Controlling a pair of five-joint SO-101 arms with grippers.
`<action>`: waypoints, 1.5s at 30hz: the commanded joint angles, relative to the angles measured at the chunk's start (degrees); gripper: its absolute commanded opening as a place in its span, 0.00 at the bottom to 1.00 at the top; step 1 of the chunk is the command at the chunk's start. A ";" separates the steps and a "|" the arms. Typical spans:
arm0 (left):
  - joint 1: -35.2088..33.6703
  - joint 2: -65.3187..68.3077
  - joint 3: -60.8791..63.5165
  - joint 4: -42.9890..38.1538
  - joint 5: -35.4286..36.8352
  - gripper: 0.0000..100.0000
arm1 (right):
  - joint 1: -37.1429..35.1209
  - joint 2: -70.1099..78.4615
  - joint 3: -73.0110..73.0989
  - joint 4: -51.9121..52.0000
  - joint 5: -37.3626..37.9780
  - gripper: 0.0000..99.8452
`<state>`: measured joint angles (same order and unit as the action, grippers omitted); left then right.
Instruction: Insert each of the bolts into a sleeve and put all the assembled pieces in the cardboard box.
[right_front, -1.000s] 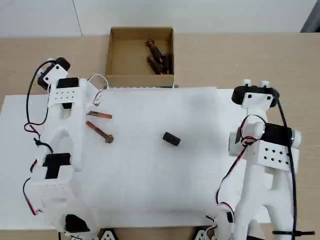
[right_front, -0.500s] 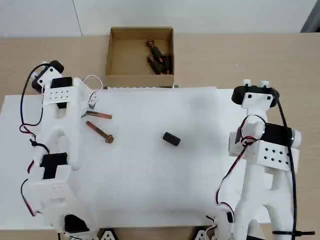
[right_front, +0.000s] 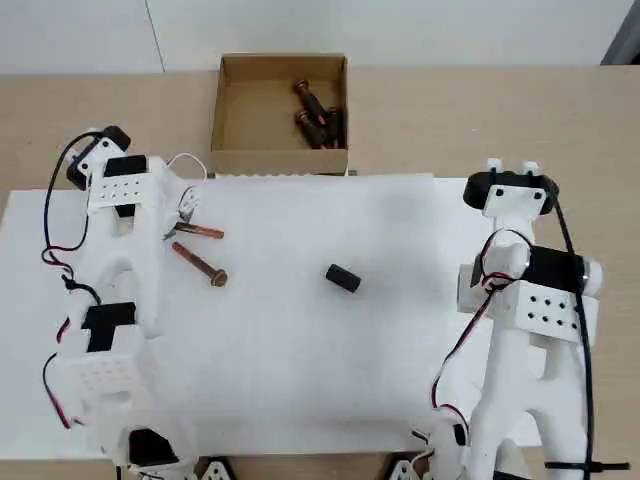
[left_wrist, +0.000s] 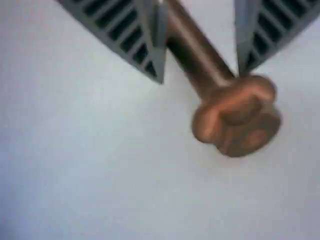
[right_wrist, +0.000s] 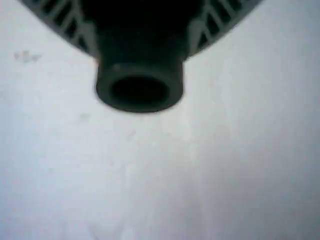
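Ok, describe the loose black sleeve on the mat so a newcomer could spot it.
Find the white mat in front of the cardboard box. Near its middle a short black sleeve lies alone. The nearest bolt is long and copper with a wide head; the sleeve is stubby and dark.

The left claw (left_wrist: 200, 70) straddles a copper bolt (left_wrist: 235, 120). Its grey ribbed fingers (left_wrist: 132, 42) stand apart on either side of the shank, one against it and the other just beside. The flanged head lies beyond the fingertips on a white sheet (left_wrist: 75, 175).
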<state>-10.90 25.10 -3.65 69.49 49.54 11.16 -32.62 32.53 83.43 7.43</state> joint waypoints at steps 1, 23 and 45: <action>-1.05 1.05 -1.54 -2.20 0.18 0.09 | 0.13 -1.10 -0.26 -0.57 -0.62 0.00; 2.90 2.55 -18.77 9.93 -0.09 0.00 | 0.13 -1.80 -1.58 -0.57 -0.53 0.00; 23.38 -8.35 -54.90 31.03 -3.87 0.00 | -0.84 -10.86 -17.05 13.58 2.11 0.00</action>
<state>10.37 24.57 -59.56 99.12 46.55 11.16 -37.80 18.29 96.26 7.43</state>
